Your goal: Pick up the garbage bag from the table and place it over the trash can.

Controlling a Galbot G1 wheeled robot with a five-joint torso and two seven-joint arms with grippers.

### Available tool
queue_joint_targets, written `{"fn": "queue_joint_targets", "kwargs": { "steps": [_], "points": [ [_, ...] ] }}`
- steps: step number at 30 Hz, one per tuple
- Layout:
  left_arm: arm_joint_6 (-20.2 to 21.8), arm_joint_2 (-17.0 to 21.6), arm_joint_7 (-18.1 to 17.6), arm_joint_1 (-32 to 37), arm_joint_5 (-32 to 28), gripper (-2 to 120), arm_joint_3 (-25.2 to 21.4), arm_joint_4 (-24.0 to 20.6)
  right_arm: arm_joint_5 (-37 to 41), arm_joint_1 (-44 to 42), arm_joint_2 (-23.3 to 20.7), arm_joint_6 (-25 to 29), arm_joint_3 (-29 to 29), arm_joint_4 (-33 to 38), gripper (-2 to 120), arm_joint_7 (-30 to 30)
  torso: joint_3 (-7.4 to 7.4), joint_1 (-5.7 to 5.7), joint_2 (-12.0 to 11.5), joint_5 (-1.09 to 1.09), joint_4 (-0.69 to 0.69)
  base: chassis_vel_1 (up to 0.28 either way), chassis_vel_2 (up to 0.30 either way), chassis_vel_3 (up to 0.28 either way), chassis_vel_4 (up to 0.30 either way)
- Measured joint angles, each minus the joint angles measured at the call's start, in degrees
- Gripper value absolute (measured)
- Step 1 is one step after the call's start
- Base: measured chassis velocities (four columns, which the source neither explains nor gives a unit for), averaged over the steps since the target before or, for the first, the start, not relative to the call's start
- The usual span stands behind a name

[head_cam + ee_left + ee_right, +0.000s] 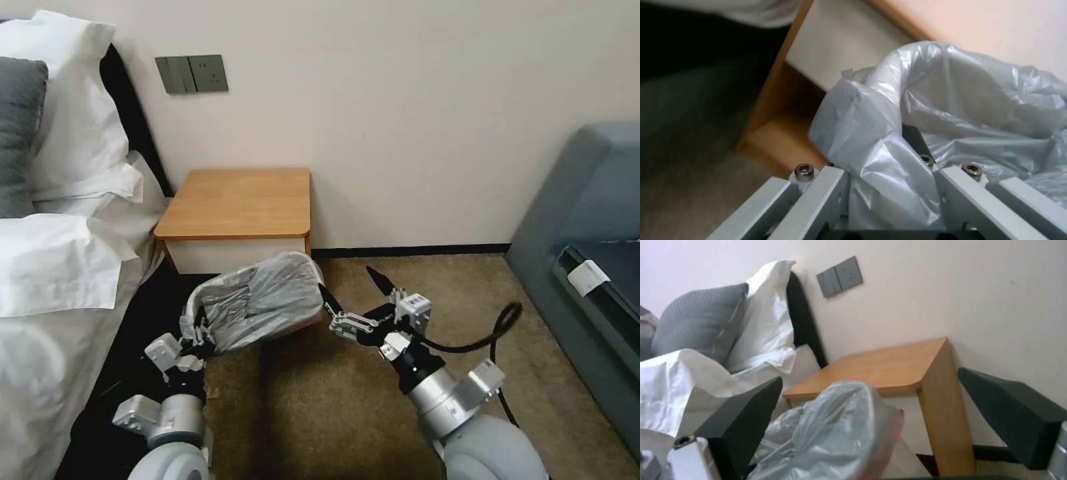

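The garbage bag (257,301), crinkly translucent grey with a pinkish-red band (889,440), lies spread over the trash can, which is held tilted off the carpet in front of the table (233,203). The can is almost wholly covered; a pale strip of its wall (907,461) shows under the band. My left gripper (200,328) is at the bag's left edge, and in the left wrist view the plastic (880,110) bunches between its fingers (913,136), which are shut on it. My right gripper (355,291) stands open just right of the bag's right edge, nothing between its fingers (746,413).
The bed with white pillows (67,133) and sheets lies close on the left. A grey sofa (587,253) stands at the right. The wall with a switch plate (192,73) is behind the table. Brown carpet (320,413) stretches between my arms.
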Motion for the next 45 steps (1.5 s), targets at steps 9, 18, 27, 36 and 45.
{"fn": "queue_joint_targets", "kwargs": {
  "steps": [9,18,27,36,45],
  "points": [
    [2.78,0.80,-0.57,0.42,1.82,7,1.34,0.05,-5.26,2.15,-1.93,2.96,-0.84,-0.79,89,-4.04,0.01,0.00,0.00,0.00,0.01,0.000,0.000,0.000,0.000],
    [2.13,1.31,4.19,1.10,9.49,7,1.48,0.32,-9.46,5.50,-5.43,3.21,-1.37,-2.24,56,-6.17,0.01,0.00,0.00,0.01,0.00,0.000,0.000,0.000,0.000],
    [-3.12,2.99,14.13,1.24,32.36,7,2.81,3.81,-14.38,14.55,-20.31,-1.45,-4.64,-4.30,22,-14.11,0.01,0.00,-0.01,0.01,0.00,0.000,0.000,0.000,0.000],
    [-4.70,2.11,16.62,1.22,39.68,7,4.26,4.23,-8.43,27.63,-28.04,-8.56,-12.05,-9.73,0,-17.68,0.01,0.00,-0.01,0.01,0.01,0.000,0.000,0.000,0.000],
    [-4.03,1.58,17.91,1.08,41.04,7,5.71,3.69,-5.41,37.42,-27.37,-12.04,-22.51,-14.98,0,-19.41,0.01,0.00,-0.01,-0.01,0.00,0.000,0.000,0.000,0.000]
  ]
}}
